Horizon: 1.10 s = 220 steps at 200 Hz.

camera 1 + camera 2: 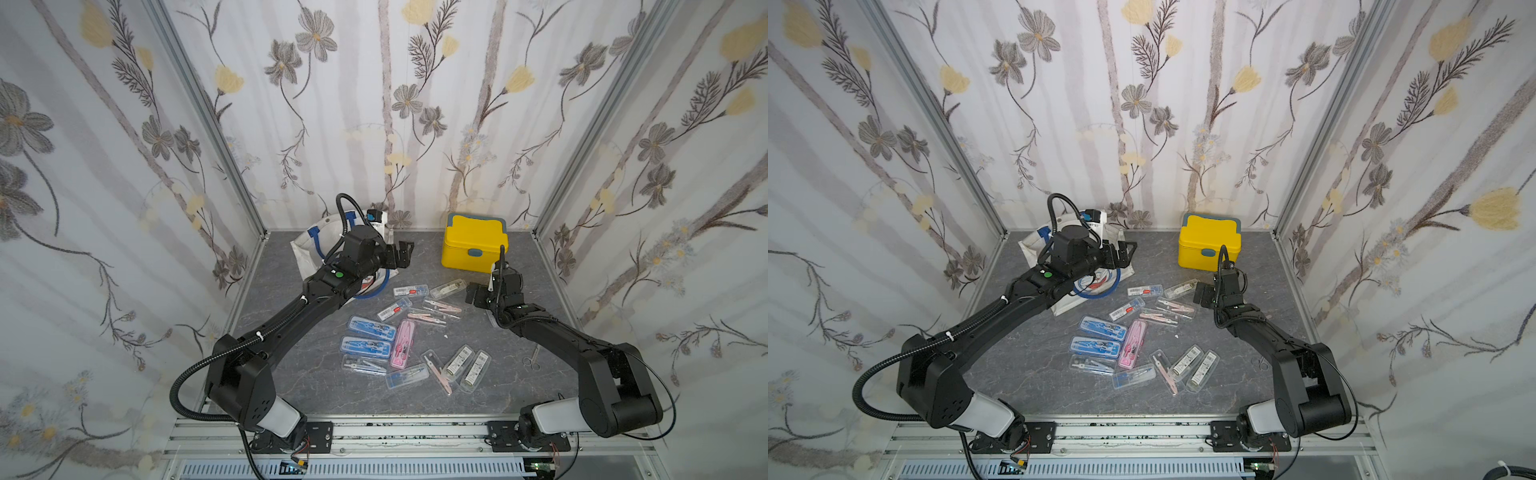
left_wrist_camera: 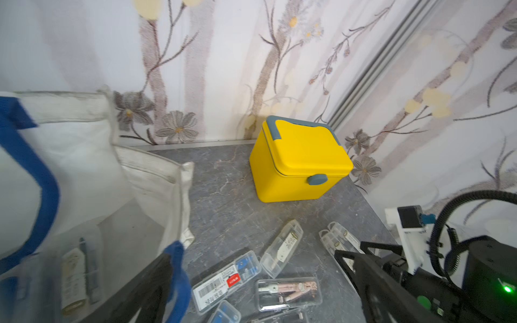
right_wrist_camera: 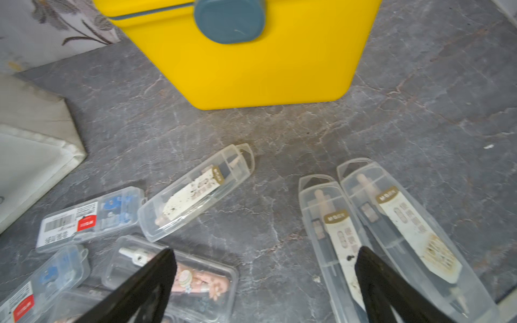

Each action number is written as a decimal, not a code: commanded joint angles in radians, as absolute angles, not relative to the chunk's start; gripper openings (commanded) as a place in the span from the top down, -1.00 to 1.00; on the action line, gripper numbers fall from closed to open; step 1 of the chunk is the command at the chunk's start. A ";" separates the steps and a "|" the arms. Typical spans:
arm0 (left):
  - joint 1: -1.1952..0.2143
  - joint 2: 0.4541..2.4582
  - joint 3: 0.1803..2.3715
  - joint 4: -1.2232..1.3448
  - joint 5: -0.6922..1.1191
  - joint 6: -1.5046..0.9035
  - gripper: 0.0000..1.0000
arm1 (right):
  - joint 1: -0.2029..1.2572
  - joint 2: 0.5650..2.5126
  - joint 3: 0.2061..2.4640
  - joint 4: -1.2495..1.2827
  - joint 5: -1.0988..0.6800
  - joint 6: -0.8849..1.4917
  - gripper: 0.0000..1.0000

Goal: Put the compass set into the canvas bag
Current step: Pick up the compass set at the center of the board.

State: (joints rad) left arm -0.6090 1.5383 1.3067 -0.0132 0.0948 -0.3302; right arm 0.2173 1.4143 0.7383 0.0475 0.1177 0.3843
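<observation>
The canvas bag [image 1: 304, 250] [image 1: 1032, 246], white with blue handles, lies at the back left with its mouth agape. My left gripper [image 1: 401, 254] [image 1: 1123, 253] hovers open beside its right edge, holding nothing. In the left wrist view a clear compass set case [image 2: 75, 275] shows, blurred, inside the bag [image 2: 84, 156], next to the left gripper [image 2: 253, 257]. Several more compass sets [image 1: 371, 327] in clear, blue and pink cases are scattered mid-table. My right gripper [image 1: 473, 293] [image 3: 264, 251] is open and empty, low over bare table between a pink-compass case [image 3: 201, 276] and two long clear cases [image 3: 335, 223].
A yellow lidded box [image 1: 473, 245] [image 2: 299, 162] stands at the back right, just beyond the right gripper. Small scissors [image 1: 532, 359] lie near the right arm. Floral walls close in the table on three sides.
</observation>
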 commanded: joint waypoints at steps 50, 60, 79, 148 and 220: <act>-0.735 1.675 1.345 0.051 0.129 -0.369 -1.00 | 0.115 1.390 0.674 -0.001 0.026 0.439 -0.98; -0.743 1.695 1.349 0.058 0.140 -0.376 -1.00 | 0.110 1.393 0.663 -0.002 0.014 0.440 -0.93; -0.755 1.734 1.358 0.069 0.164 -0.389 -1.00 | 0.103 1.397 0.646 -0.003 -0.003 0.442 -0.79; -0.768 1.787 1.370 0.083 0.174 -0.380 -1.00 | 0.098 1.447 0.644 -0.022 0.070 0.449 -0.64; -0.768 1.798 1.368 0.077 0.164 -0.359 -1.00 | 0.098 1.531 0.673 -0.018 0.030 0.431 -0.44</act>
State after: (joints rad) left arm -0.7681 1.7901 1.3632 0.0628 0.1726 -0.3767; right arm 0.0978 1.5127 0.6621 -0.0261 0.0513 0.4362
